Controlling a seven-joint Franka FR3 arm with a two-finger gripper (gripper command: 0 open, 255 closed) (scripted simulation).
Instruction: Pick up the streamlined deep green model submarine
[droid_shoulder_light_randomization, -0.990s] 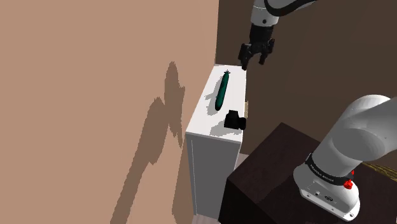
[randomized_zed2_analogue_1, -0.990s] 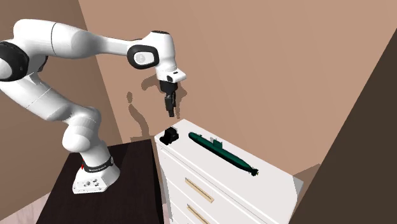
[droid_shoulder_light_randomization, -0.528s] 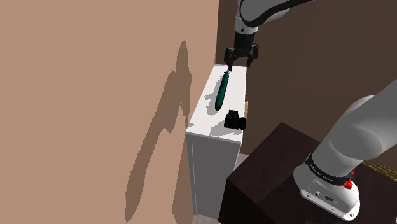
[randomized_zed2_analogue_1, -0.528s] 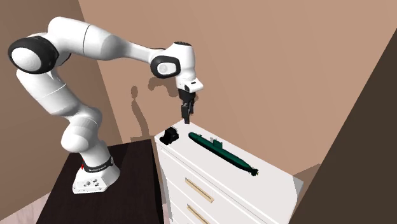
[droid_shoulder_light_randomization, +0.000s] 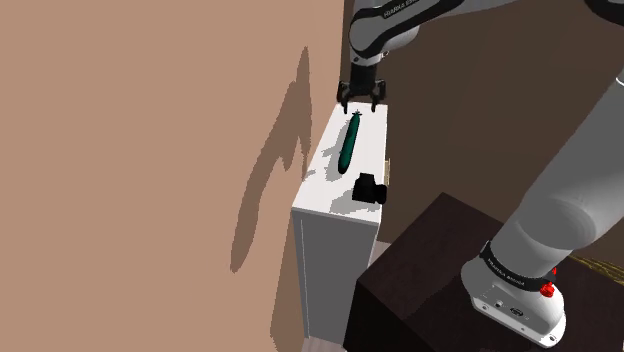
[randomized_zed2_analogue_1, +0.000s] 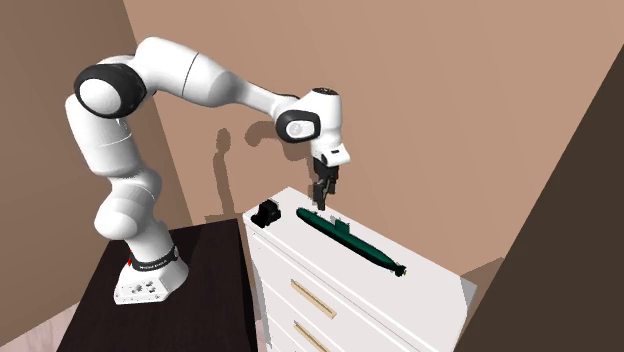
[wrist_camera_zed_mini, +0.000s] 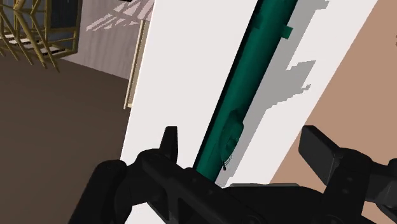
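Claw (randomized_zed2_analogue_1: 322, 197) is hovering wide open above the green submarine (droid_shoulder_light_randomization: 348, 145).
Fingers (wrist_camera_zed_mini: 318, 149) are straddling the hull, apparently not touching; submarine is lying on the white dresser (randomized_zed2_analogue_1: 420, 300).

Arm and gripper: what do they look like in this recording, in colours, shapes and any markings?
The arm is glossy white, built of rounded, tubular links with dark grey-black bands at its joints. A dark ring with small pale lettering circles it near the base, and a red spot sits on the white foot. The gripper is all black, with two blocky fingers.
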